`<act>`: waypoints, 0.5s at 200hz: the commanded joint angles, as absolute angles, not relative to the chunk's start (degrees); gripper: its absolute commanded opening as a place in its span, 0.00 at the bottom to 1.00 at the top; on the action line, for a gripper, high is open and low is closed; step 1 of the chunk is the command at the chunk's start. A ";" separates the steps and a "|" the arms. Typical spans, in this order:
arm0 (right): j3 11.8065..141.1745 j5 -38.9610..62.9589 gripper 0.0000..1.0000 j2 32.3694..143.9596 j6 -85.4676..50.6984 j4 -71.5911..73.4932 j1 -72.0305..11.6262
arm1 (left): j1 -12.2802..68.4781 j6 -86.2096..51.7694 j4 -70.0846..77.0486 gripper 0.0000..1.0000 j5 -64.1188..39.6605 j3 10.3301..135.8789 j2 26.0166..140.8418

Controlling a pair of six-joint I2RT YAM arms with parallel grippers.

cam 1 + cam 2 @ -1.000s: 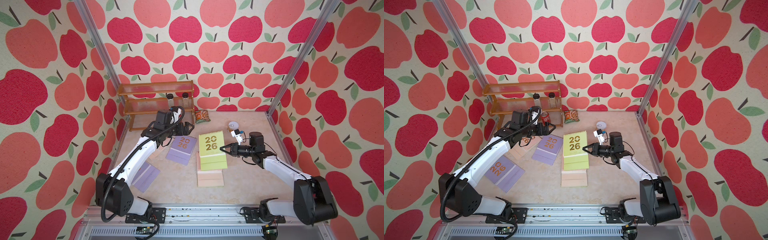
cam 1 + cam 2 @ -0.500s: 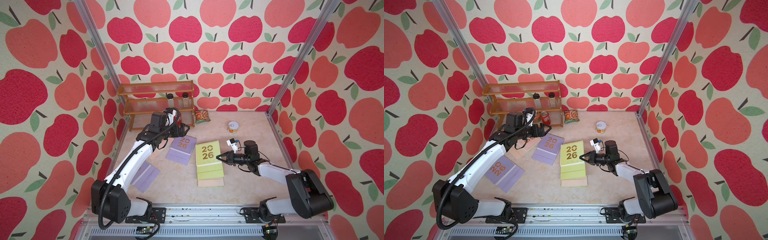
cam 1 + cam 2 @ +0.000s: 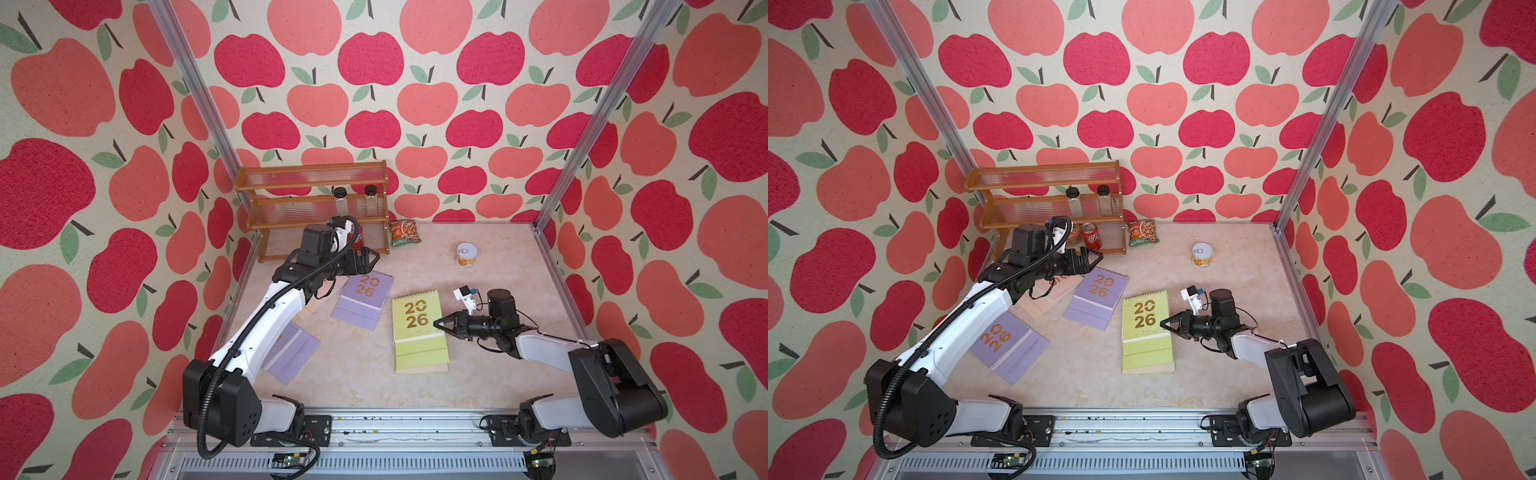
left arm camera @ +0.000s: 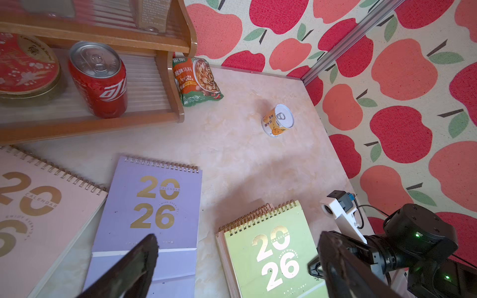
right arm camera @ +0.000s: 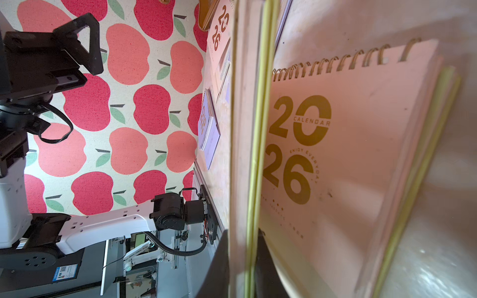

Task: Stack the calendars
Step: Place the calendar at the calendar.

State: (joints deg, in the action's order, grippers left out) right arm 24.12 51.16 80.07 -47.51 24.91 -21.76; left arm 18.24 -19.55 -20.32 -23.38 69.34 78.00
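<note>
1. A pile is under way near the middle of the table (image 3: pixel 490 386). The right wrist view shows a pink calendar (image 5: pixel 335 154) lying on a lower yellow-green calendar (image 5: pixel 426 154), of which only the edge shows
2. The top yellow-green calendar (image 3: pixel 415 320) is over that pile, cover up. It looks roughly squared with the pile in both top views, and a strip of pink peeks out along the near edge
3. The right gripper (image 3: pixel 436 323) is pressed together on this calendar's side edge, one finger above and one below. From the wrist view the held edge seems raised off the pink cover, so I judge the placing not quite finished: lower it fully and let go
4. That makes three of the six calendars gathered, counting the one in the grip
5. Three lie loose on the left of the table:
   - the lilac calendar (image 3: pixel 365 297) just beside the pile
   - a second lilac calendar (image 3: pixel 293 355) nearer the front, partly under the left arm
   - a loose pink calendar (image 4: pixel 51 219) by the wooden shelf (image 3: pixel 311 208), touching or slightly overlapping the first lilac one
6. The left gripper (image 3: pixel 371 261) hovers with its jaws spread wide and empty, above the far edge of the first lilac calendar
7. By my estimate the job is about half done, with three pick-and-place rounds left
</note>
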 commanded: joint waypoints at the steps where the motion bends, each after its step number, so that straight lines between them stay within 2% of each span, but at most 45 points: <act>1: 23.30 52.82 0.00 80.31 -48.34 28.67 -22.06 | 17.84 -18.62 -19.30 0.94 -24.54 68.73 77.55; 55: 22.68 51.31 0.00 80.89 -47.23 27.21 -22.06 | 17.82 -18.72 -19.34 0.94 -24.71 68.55 77.53; 90: 23.49 49.00 0.00 79.78 -43.66 20.71 -22.07 | 17.81 -18.68 -19.51 0.94 -24.76 68.52 77.52; 100: 24.05 47.94 0.04 79.13 -42.47 18.23 -22.06 | 17.84 -18.72 -19.57 0.94 -24.74 68.51 77.50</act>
State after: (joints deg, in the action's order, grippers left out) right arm 22.90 50.00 80.62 -46.63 23.68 -21.76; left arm 18.22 -19.57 -20.32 -23.97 69.25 78.00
